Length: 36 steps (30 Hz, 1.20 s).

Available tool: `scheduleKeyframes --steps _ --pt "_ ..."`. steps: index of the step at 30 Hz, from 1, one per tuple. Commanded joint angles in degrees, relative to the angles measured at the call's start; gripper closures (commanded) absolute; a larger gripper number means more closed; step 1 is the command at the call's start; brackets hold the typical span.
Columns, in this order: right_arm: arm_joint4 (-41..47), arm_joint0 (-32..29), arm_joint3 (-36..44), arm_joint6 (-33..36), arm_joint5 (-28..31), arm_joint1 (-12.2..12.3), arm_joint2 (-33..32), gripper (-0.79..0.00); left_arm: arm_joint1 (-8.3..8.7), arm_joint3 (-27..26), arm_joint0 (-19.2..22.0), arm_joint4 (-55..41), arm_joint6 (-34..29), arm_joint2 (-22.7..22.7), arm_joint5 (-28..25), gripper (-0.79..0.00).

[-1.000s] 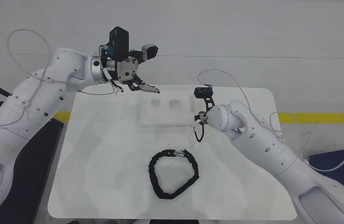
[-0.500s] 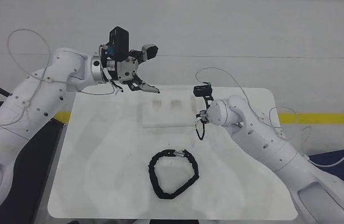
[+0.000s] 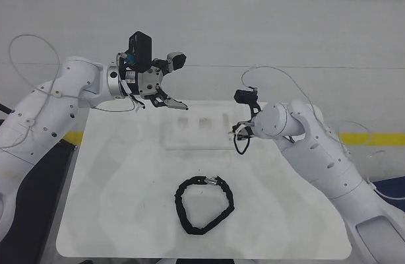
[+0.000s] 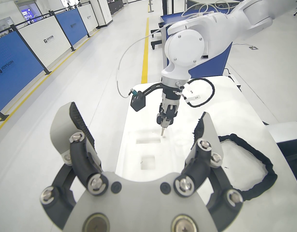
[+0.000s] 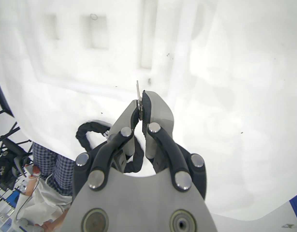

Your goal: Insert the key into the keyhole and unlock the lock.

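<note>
Metal key is clamped between fingers of right gripper, blade pointed down, held just above white foam tray, near end of long slot. Black chain lock is laid in loop on table, well apart from key. Left gripper is held above far table edge, fingers spread wide.

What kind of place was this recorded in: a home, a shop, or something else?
Probably a factory-style robot test hall. A yellow floor line runs down a wide white floor, blue-and-white barrier panels fence off areas, and a bare white table holds just a foam tray and a chain lock.
</note>
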<state>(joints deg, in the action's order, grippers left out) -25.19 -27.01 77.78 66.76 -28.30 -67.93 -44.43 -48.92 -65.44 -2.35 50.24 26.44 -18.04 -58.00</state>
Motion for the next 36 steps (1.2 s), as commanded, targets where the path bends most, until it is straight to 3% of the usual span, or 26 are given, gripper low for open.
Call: scheduleKeyframes --steps 1,10,19,36 --pt "1.44 -0.9 1.71 0.45 0.6 0.63 -2.73 0.0 0.0 0.0 0.0 0.0 0.0 0.0 0.0 -0.785" --pt "8.12 -5.89 9.74 5.53 4.18 3.71 -14.9 0.0 0.0 0.0 0.0 0.0 0.0 0.0 0.0 -0.785" --pt "17.52 -10.08 15.04 5.86 9.03 5.54 -25.34 0.0 0.0 0.0 0.0 0.0 0.0 0.0 0.0 -0.785" --pt "21.24 -10.22 18.61 1.36 12.37 7.33 -32.7 0.0 0.0 0.0 0.0 0.0 0.0 0.0 0.0 -0.785"
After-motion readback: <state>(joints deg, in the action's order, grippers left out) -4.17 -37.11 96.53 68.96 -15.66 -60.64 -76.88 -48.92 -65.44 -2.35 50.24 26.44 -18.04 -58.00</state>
